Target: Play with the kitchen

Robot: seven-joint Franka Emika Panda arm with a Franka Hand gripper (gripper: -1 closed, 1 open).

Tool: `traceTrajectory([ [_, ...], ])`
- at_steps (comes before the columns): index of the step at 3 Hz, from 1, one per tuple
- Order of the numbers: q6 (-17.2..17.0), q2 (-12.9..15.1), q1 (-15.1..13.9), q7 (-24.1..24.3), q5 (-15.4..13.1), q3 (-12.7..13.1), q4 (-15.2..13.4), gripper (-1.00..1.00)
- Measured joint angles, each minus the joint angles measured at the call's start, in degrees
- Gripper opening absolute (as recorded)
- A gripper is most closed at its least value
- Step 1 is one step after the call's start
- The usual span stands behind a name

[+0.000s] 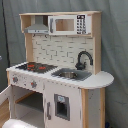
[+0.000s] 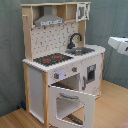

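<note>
- I am looking at the oven door [image 2: 70, 102] first, the nearest part of the kitchen [image 2: 36, 85] in the second exterior view: it is hanging open, hinged at its left side and swung outward, so I am judging it the easiest part to play with
- I am planning to come at its top edge from above and in front, pushing along the hinge swing and not against it, since a light toy door could twist or tip the whole unit
- I am watching the gripper [image 2: 119, 44], a white shape at the second exterior view's right edge; it is hanging well apart from the kitchen, at about counter height, and I cannot tell whether it is wide or narrow
- I am keeping the knobs [image 2: 56, 75] just above the door in mind as small things to snag on the way down
- I am treating the hob [image 2: 52, 59], with its red rings, as a flat zone on the counter safe to pass over
- I am steering clear of the sink [image 2: 82, 50] and the black faucet [image 2: 74, 39] arching upright behind it, as the faucet is standing nearest the gripper's path
- I am leaving the grey hood [image 2: 49, 21] and the microwave [image 1: 67, 25] at the top alone, being farthest and highest
</note>
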Motion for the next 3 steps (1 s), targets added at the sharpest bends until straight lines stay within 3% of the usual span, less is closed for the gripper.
traceTrajectory([
  [3, -4.03, 0.02, -12.38, 7.2, -0.56, 1.16, 10.47, 1.0],
])
